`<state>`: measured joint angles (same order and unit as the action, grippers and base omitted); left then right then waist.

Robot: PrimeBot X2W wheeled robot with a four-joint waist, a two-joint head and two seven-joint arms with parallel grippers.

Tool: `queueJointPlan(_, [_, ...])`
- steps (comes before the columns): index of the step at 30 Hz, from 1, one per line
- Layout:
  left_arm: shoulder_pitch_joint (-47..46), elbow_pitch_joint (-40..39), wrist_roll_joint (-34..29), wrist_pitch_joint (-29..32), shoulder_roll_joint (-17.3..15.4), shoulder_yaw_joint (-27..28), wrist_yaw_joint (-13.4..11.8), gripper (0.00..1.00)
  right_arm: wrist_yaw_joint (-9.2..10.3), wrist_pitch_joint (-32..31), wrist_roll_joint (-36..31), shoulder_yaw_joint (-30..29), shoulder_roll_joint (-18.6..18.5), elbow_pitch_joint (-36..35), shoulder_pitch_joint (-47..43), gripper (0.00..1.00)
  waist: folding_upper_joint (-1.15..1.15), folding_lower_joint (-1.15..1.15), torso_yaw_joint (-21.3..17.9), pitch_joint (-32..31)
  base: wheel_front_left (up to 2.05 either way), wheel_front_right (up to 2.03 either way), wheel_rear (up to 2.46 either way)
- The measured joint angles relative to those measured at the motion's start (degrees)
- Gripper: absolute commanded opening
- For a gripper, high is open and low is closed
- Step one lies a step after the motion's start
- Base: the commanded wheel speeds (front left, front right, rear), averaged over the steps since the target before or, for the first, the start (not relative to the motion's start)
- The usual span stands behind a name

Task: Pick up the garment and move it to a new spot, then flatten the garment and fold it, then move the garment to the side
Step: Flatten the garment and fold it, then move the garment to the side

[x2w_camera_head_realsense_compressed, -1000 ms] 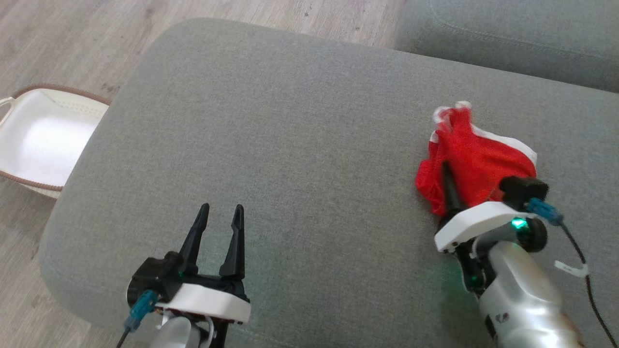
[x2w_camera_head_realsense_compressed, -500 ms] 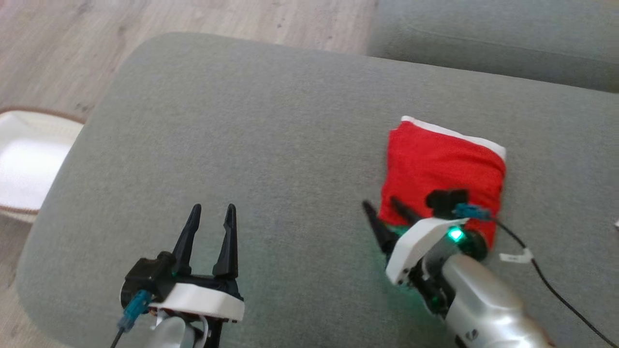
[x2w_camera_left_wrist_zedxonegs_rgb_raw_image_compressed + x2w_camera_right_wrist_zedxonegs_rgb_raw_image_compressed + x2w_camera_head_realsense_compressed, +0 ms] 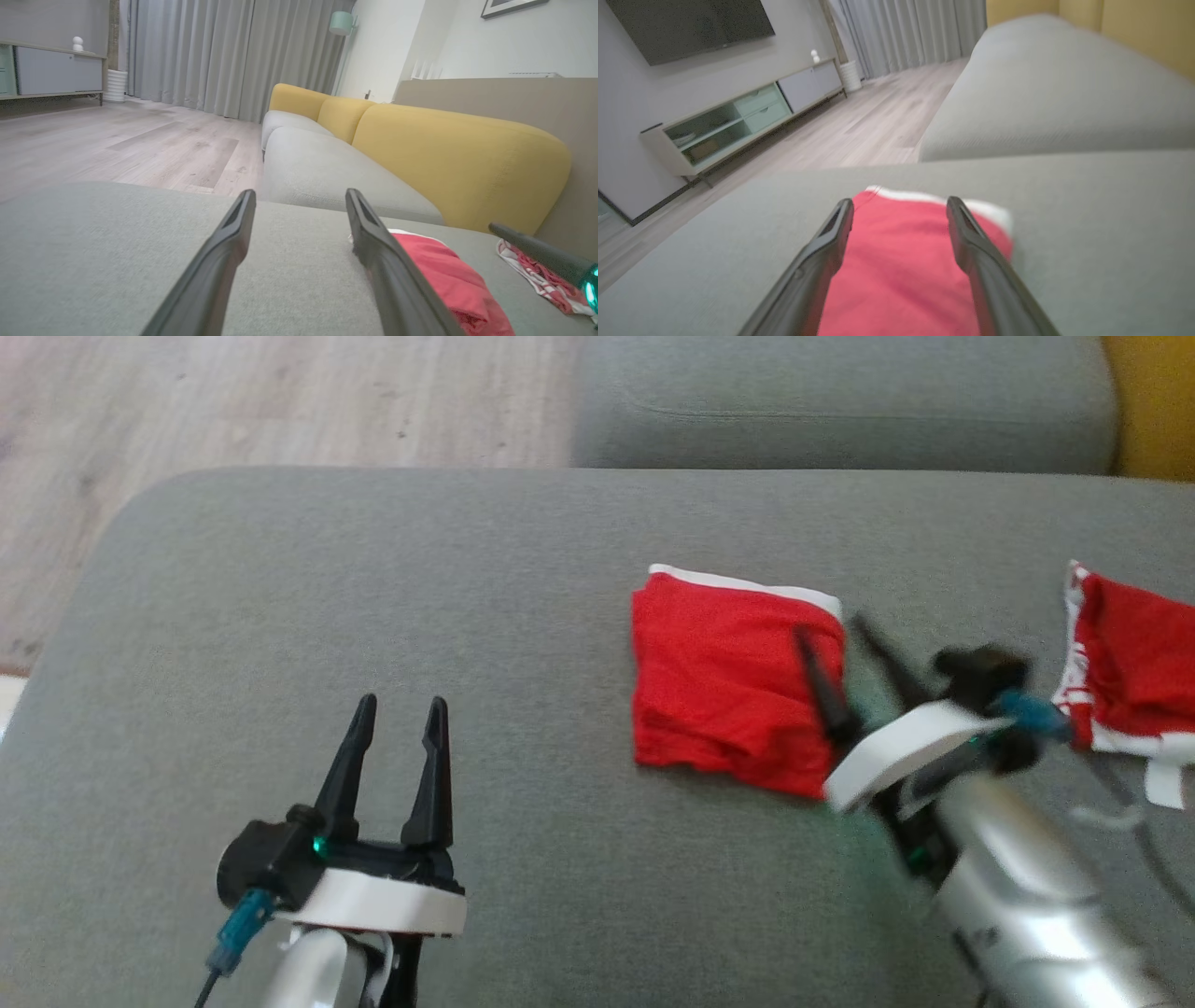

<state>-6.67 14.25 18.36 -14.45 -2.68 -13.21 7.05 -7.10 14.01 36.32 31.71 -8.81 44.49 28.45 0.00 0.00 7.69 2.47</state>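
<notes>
left gripper [image 3: 401,705]: fingers apart, empty, well left of the garment [image 3: 719,672].
right gripper [image 3: 829,627]: my nearer arm; fingers spread, empty, reaching from lower right over its right edge; too blurred to tell contact.
garment: folded flat on the sofa cushion [image 3: 373,569], white band at the far edge, ahead-left of my right fingers.

Home living room: long grey fabric sofa with yellow back cushions [image 3: 327,158]. Facing it across pale wood-plank floor [image 3: 878,126]: black wall-mounted TV [image 3: 691,25], low pale media cabinet [image 3: 738,119]. Grey pleated curtains [image 3: 210,51] beyond its far end.
</notes>
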Motion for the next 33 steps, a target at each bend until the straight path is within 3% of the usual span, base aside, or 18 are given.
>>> queueJointPlan(6, [-0.38, -2.66, 0.84, 0.00, 0.01, 0.34, -0.30, 1.00, 0.00, 0.36, -13.66, -15.17, -1.96, -13.34, -3.55, 1.00, 0.00, 0.00, -3.13, 0.08, 0.00, 0.00, 0.00])
queueJointPlan(10, [-0.37, -3.42, 0.84, -0.01, 0.01, 0.60, -0.60, 1.00, 0.00, 0.36, -20.78, -22.88, -0.47, -19.50, -11.90, 1.00, 0.00, 0.00, -4.98, 0.20, 0.00, 0.00, 0.00])
queueJointPlan(16, [-0.31, -3.41, 0.81, -0.01, 0.01, 0.33, -0.58, 1.00, 0.00, 0.36, -26.99, -29.98, 3.61, -24.40, -19.41, 1.00, 0.00, 0.00, -6.53, 0.40, 0.00, 0.00, 0.00])
queueJointPlan(33, [1.20, -2.66, 0.80, 0.00, 0.01, 0.21, -0.65, 1.00, 0.00, 0.36, -28.80, -30.64, 5.78, -26.55, -21.98, 1.00, 0.00, 0.00, -7.36, 0.85, 0.00, 0.00, 0.00])
